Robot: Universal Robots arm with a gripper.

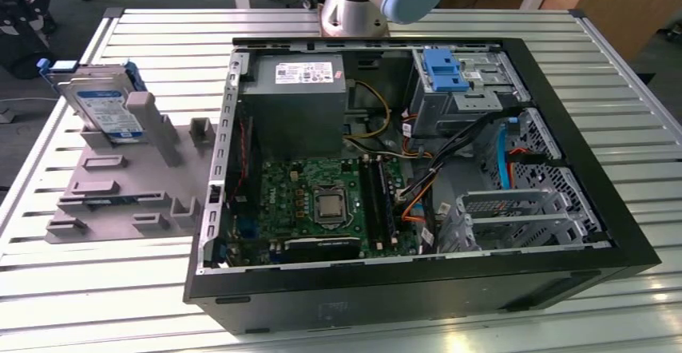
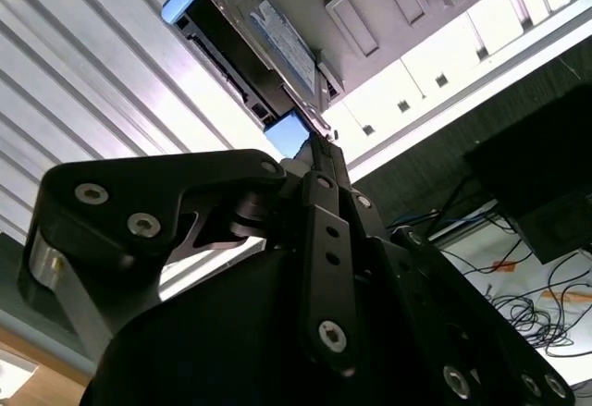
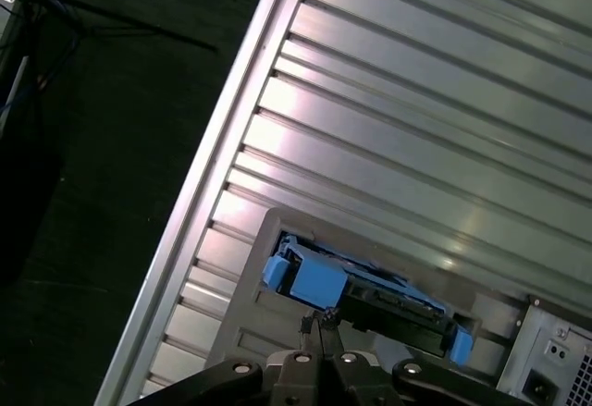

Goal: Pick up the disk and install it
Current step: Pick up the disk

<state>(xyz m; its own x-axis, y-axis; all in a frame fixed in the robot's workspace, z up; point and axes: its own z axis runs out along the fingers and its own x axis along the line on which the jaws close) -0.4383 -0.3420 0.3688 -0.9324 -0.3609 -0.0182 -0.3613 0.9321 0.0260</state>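
The disk, a silver drive with a white-and-blue label in a blue carrier frame, stands on edge in a grey holder at the exterior view's left. Both wrist views look past the gripper at it: the disk shows its blue frame, and the disk shows its label side. My gripper is shut with its fingertips pressed together and nothing between them. It hangs apart from the disk, its tips pointing towards the blue end.
An open computer case lies on the slatted metal table, to the right of the holder in the exterior view. Inside are a grey power supply, a green motherboard, a blue latch bracket and a metal drive cage. The arm's base stands behind the case.
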